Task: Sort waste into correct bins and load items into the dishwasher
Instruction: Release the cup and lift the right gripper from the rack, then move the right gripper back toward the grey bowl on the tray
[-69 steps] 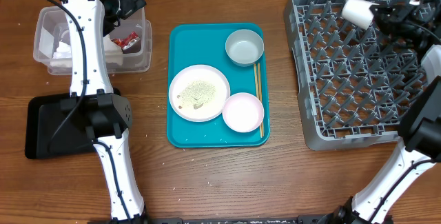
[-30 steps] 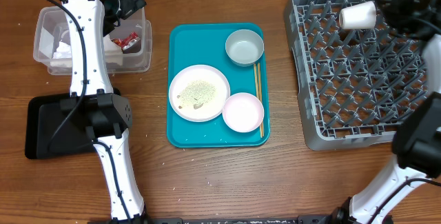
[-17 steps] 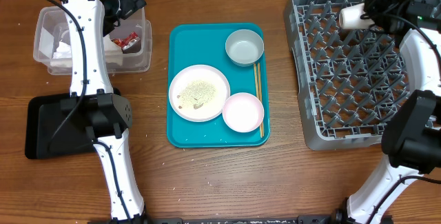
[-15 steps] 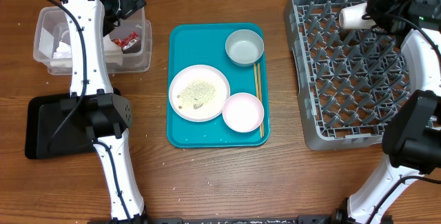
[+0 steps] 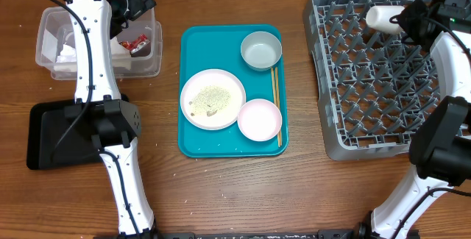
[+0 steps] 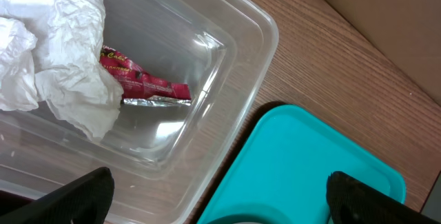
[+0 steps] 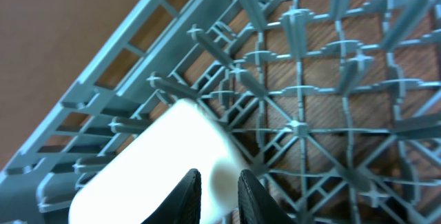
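Note:
My right gripper point(image 5: 403, 20) is part open at the white cup point(image 5: 383, 16), which lies on its side on the back left part of the grey dish rack point(image 5: 368, 84). In the right wrist view the cup point(image 7: 158, 162) sits between the fingers point(image 7: 219, 189) above the pegs point(image 7: 331, 79). My left gripper point(image 5: 136, 7) is open and empty above the clear tub point(image 5: 51, 66). The tub point(image 6: 234, 79) holds the crumpled napkin point(image 6: 62, 65) and the red sauce packet point(image 6: 148, 86). The open fingers point(image 6: 220, 200) span the tub's edge.
The teal tray point(image 5: 193, 143) holds the white plate point(image 5: 213, 98) with rice on it, two bowls point(image 5: 261, 50) point(image 5: 259, 119) and the chopsticks point(image 5: 276, 99). The black tray point(image 5: 44, 132) lies at the left, under the left arm's elbow.
The right gripper has turned the cup and shifted it slightly to the right over the rack's back left part. The left arm has not moved.

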Available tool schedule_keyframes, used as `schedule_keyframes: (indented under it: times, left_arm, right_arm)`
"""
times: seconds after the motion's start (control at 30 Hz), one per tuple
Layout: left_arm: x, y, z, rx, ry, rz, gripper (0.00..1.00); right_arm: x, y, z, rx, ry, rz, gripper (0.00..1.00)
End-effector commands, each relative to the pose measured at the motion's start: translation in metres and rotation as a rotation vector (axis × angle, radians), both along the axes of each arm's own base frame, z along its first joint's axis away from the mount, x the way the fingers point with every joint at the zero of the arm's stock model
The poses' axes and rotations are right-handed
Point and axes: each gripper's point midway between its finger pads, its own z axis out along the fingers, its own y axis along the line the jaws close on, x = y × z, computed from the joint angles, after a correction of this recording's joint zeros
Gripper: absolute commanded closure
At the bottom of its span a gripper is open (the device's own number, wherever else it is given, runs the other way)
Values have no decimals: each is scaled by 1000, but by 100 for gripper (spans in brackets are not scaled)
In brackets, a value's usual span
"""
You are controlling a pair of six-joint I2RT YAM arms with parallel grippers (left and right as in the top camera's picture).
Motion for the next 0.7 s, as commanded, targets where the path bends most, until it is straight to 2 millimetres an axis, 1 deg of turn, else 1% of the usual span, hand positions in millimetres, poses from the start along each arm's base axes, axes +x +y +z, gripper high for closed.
schedule_keyframes:
  times: [0.0,0.1,0.17,0.23,0.33,0.37,0.43,0.53,0.67]
  left_arm:
    - [-1,-1,12,-6,-26,2,0]
    - [-1,-1,12,-6,-26,2,0]
    - [-1,-1,12,-6,-26,1,0]
    - [-1,-1,12,-6,-26,2,0]
    - [-1,-1,12,-6,-26,2,0]
    - [-1,-1,12,-6,-26,1,0]
    - [-1,-1,12,-6,-26,2,0]
    - [-1,-1,12,-6,-26,2,0]
    - [-1,-1,12,-6,-26,2,0]
  right_arm:
    - [-6,-13,8,-35,1,-55,81]
    - [-10,-12,27,-41,-26,-55,85]
    - [-10,-6,46,-48,-61,-43,85]
    - [-11,3,65,-52,-97,-25,85]
    - [-9,24,92,-56,-159,32,82]
    - [-7,35,101,-53,-181,68,81]
    - [-3,58,110,-35,-209,130,77]
    - [4,110,114,8,-234,301,64]
    - [0,183,112,21,-226,532,48]
